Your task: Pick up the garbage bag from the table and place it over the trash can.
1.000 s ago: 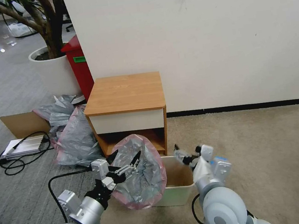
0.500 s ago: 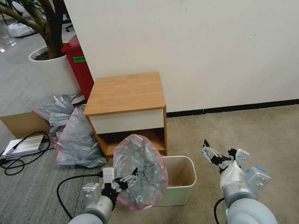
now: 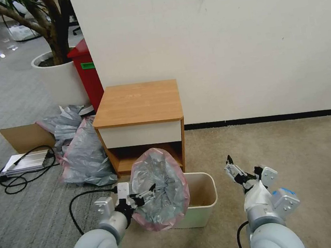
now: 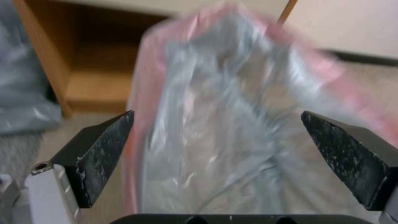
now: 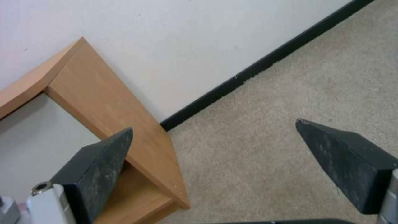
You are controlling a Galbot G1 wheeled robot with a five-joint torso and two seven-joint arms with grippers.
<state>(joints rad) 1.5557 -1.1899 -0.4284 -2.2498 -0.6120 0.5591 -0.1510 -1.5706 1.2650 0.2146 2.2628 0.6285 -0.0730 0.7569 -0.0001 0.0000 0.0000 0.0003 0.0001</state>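
Note:
The garbage bag (image 3: 159, 189), translucent grey with a pink-red rim, stands on edge over the left side of the cream-white trash can (image 3: 209, 189), its mouth facing me. My left gripper (image 3: 144, 195) is open at the bag's left side, and the plastic (image 4: 232, 77) sits between and beyond its spread fingers (image 4: 104, 146). I cannot tell whether the bag hangs on a finger. My right gripper (image 3: 242, 165) hovers open to the right of the can, empty, over carpet (image 5: 248, 161). The table (image 3: 139, 103) stands just behind the can with a bare top.
A heap of grey bags (image 3: 80, 154), a cardboard sheet (image 3: 24, 137) and a cabled white box (image 3: 25, 161) lie left of the table. A red bin (image 3: 87, 73) and a round white planter (image 3: 57, 81) stand behind. Open beige carpet (image 3: 289, 153) lies to the right.
The right gripper swung away from the can's rim to the right, then stayed nearly still. The left gripper and the bag shifted slightly right, further over the can.

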